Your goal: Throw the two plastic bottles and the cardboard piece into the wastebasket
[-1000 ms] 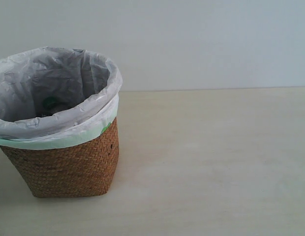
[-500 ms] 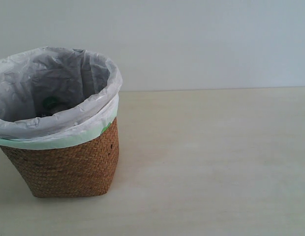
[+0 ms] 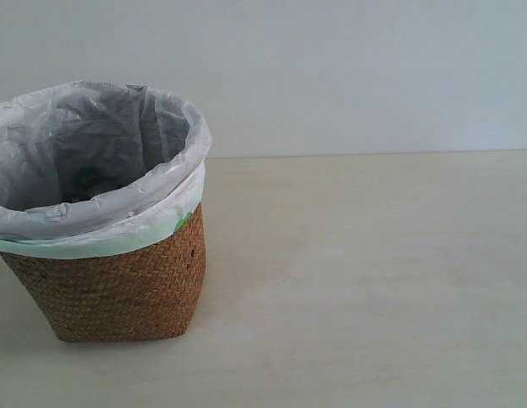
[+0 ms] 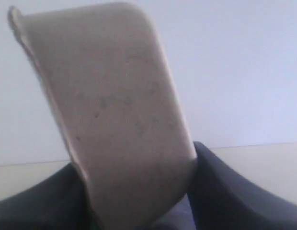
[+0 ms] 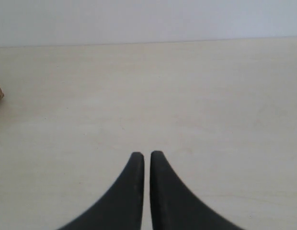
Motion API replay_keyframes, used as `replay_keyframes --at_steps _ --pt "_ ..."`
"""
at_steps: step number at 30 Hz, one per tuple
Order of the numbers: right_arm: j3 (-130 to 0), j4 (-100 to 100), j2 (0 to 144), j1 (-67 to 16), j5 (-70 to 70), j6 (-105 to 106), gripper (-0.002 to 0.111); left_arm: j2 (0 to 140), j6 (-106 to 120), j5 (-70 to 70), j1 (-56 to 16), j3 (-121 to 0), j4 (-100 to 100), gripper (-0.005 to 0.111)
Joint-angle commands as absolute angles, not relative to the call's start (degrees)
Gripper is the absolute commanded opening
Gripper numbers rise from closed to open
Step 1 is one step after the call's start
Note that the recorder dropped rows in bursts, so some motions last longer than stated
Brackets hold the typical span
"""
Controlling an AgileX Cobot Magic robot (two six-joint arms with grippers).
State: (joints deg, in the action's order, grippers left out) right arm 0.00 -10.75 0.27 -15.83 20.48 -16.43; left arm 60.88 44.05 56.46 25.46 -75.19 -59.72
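**Cardboard piece gripped by the left fingers, wastebasket at the tabletop's left**

In the exterior view the wastebasket (image 3: 119, 285) stood upright on the left side of the pale tabletop (image 3: 374, 280), with a plain light wall (image 3: 374, 68) behind it. Its brown woven sides showed below a crinkled white-grey bag (image 3: 119, 217) that lined it and was folded out over the rim. Low inside the bag there was a small green patch (image 3: 85, 176). It could not be told what the patch belonged to, and the bottom of the basket was hidden.

In the left wrist view the cardboard piece (image 4: 119, 124) filled much of the picture. It was beige and faintly speckled, with a rounded corner and a thin raised edge. It stood on end and leaned a little, clamped between the 2 dark left fingers (image 4: 230, 191), 1 pressed against each side of its lower part. Behind it were the wall and a strip of tabletop.

In the right wrist view the right fingers (image 5: 139, 191) were pressed together at their tips with only a hairline gap, and they held nothing. They pointed out over bare tabletop, and a small woven corner of the wastebasket showed at the picture's edge, well apart from them.
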Motion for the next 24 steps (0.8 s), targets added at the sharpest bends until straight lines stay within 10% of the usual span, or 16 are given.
replay_keyframes --at_steps 1,24 --pt "0.0 -11.2 0.0 -15.4 20.3 -16.2 0.001 60.9 46.8 58.9 18.5 -75.6 -64.0 0.004" --pt "0.0 -11.2 0.0 -15.4 20.3 -16.2 0.001 85.0 50.8 34.5 -37.0 -75.6 -61.9 0.004"
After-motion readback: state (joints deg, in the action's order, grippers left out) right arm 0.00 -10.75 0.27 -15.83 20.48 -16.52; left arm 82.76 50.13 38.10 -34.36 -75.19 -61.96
